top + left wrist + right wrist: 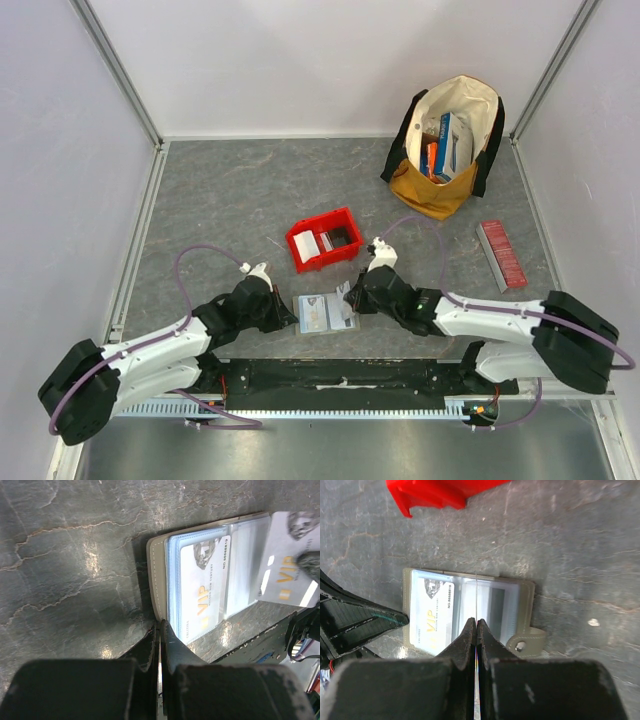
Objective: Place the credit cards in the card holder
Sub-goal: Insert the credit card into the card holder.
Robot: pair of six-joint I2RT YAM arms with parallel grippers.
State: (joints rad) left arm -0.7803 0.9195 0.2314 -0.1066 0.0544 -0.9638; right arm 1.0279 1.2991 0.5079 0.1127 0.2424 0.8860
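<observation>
The card holder (322, 314) lies open on the table, clear sleeves up, between the two grippers. One white VIP credit card (432, 611) sits inside its left sleeve (202, 592). My right gripper (476, 625) is shut on a second white VIP credit card (286, 565), seen edge-on as a thin line (476, 592) over the middle sleeves. My left gripper (161, 626) is shut on the holder's outer cover edge (156, 575). In the top view the left gripper (289, 318) and right gripper (349, 297) flank the holder.
A red bin (325, 240) with a white card in it stands just behind the holder. A tote bag (445, 150) with upright colourful boxes is at the back right. A long red ribbed box (501, 255) lies at the right.
</observation>
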